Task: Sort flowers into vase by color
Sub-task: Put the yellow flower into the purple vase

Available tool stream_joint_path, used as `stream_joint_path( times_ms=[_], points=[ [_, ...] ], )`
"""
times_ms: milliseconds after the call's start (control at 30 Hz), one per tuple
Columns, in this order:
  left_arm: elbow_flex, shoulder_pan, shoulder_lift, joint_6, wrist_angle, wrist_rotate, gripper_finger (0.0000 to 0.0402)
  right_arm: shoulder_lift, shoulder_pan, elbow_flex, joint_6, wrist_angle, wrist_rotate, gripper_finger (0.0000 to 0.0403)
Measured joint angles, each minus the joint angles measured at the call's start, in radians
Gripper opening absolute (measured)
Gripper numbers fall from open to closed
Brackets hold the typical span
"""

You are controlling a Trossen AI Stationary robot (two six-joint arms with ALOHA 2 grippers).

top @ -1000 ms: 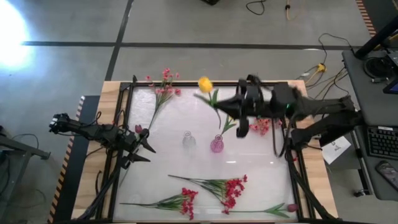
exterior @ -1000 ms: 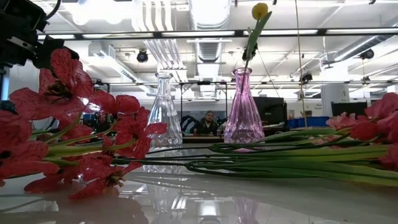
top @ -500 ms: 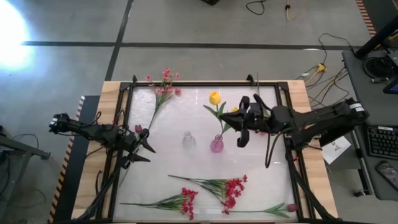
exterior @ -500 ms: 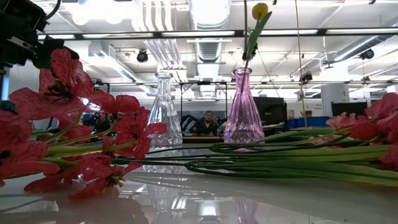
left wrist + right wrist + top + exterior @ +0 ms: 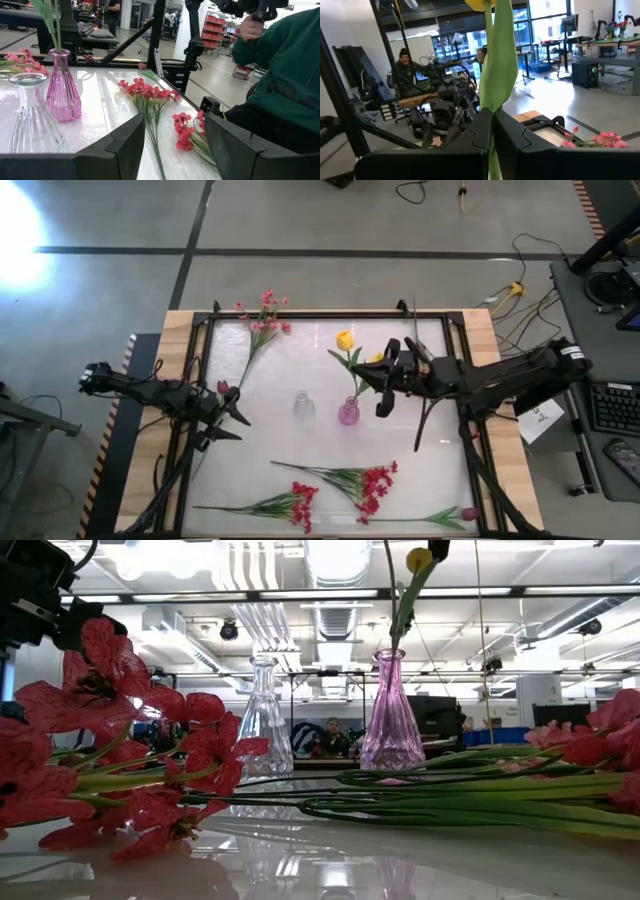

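A yellow flower on a green stem stands tilted over the pink vase. In the low view its stem runs down into the pink vase's mouth. My right gripper is shut on that stem just right of the vase. A clear vase stands left of the pink one. Red flowers lie near the front edge and pink flowers at the far left. My left gripper waits open at the table's left. My right gripper pinches the yellow flower's green stem between its two fingers, below the long leaf. The fingers come about level from the table's right and lie across the stem. The flower stands nearly upright, blossom on top, its lower end in the pink vase's mouth.
A black frame runs round the white table top. More red flowers lie at the front left and a bud at the front right. A person in a green sleeve sits beyond the near edge; cables and a desk lie to the right.
My right gripper has come down toward the pink vase with the yellow flower, still shut on its stem; most of the drop came early in the second. In the low view its dark tip now shows beside the blossom.
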Motion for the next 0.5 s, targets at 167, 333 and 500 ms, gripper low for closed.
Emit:
stream_joint_path(
  times_ms=[167,333,500],
  points=[
    [0.0,0.0,0.0,0.0,0.0,0.0,0.0194,0.047,0.0,0.0,-0.009,0.01,0.0,0.0009],
    [0.0,0.0,0.0,-0.017,0.032,-0.025,0.0194,0.072,0.001,0.0,-0.036,0.006,0.0,0.0009],
    [0.0,0.0,0.0,-0.02,0.08,-0.025,0.0194,0.079,0.001,0.0,-0.038,0.003,-0.001,0.0016]
  ],
)
